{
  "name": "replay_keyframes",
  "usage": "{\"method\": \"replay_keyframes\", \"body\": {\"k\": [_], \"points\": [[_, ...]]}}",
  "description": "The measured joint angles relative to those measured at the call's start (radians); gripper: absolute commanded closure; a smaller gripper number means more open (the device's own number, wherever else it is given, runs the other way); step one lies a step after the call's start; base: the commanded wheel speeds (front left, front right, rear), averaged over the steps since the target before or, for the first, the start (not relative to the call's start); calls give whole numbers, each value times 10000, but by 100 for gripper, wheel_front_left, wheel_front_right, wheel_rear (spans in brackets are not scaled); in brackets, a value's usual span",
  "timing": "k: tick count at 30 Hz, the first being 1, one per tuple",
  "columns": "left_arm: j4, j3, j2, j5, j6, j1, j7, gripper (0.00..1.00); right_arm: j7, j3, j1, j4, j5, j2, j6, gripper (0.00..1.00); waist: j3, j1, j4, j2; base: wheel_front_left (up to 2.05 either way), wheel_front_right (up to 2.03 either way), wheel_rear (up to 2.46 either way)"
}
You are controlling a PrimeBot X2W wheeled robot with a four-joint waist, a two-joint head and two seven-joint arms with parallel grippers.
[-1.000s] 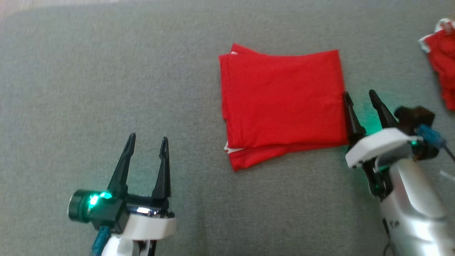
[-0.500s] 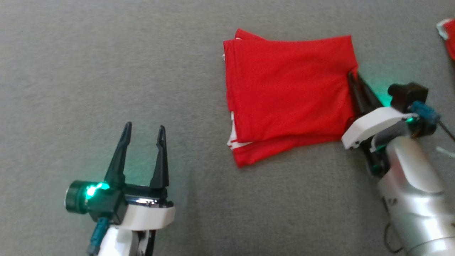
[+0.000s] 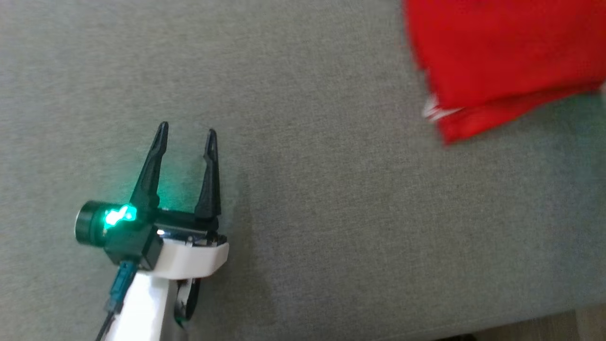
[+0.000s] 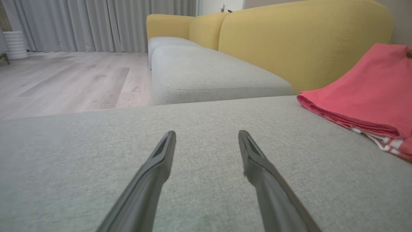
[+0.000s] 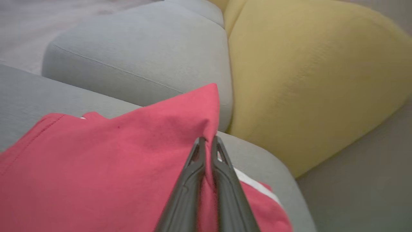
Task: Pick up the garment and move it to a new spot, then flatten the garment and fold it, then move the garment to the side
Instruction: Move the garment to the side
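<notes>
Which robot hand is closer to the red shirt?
Right. The right gripper pinches the red garment at its edge; the left gripper, open, is apart, to its left.

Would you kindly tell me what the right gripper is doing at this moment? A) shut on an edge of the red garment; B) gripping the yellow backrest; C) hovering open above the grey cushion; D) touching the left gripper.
A: in the right wrist view the right gripper has its two fingers closed together, with an edge of the red garment pinched between them.
</notes>
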Motion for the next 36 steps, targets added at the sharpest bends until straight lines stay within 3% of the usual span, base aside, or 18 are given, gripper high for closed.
{"method": "replay_keyframes", "body": {"k": [5, 10, 11, 12, 17, 21, 22, 28, 32, 36], "points": [[-38, 15, -2, 12, -163, -382, 0, 0, 1262, -1072, 236, -1655, 94, -1168, 0, 100, 533, -1, -179, 0, 0, 0, 0], [-134, 19, -8, 100, -336, -748, -13, 0, 2192, -2205, 1005, -2192, 305, -1852, 0, 100, 1030, -2, -153, 0, 0, 0, 0], [-159, 17, -15, 100, -339, -815, -13, 0, 2307, -2447, 1122, -2234, 280, -1912, 0, 63, 1110, -2, -124, 0, 0, 0, 0], [-178, 17, -23, 100, -380, -872, -13, 0, 2313, -2688, 1199, -2263, 173, -1942, 0, 0, 1176, -2, -87, 0, 0, 0, 0], [-165, 25, -82, 100, -393, -1124, -15, 0, 1649, -3593, 1223, -2514, -1045, -1820, 0, 0, 1259, -1, 201, 0, 0, 0, 0], [19, 73, -81, 77, -138, -1177, -13, 0, 598, -3522, 1231, -2568, -1914, -727, 0, 0, 936, -1, 357, 0, 0, 0, 0], [84, 73, -81, -36, 4, -1166, -12, 0, 84, -3131, 1289, -2429, -2011, -6, 0, 0, 664, -1, 439, 0, 0, 0, 0], [280, 67, -79, -917, 297, -767, -12, 0, -1795, -1204, 2246, -1383, -765, 1873, 0, 0, -488, -3, 697, 0, 0, 0, 0], [734, 65, -73, -1373, 309, 19, -10, 0, -3037, 144, 3199, -107, 59, 2592, 0, 0, -1453, -4, 867, 0, 0, 0, 0], [982, 96, -67, -1317, 391, 704, -10, 0, -3354, 1114, 3849, 625, 888, 3296, 0, 0, -2460, -5, 1008, 1, 0, 0, 0]]}}
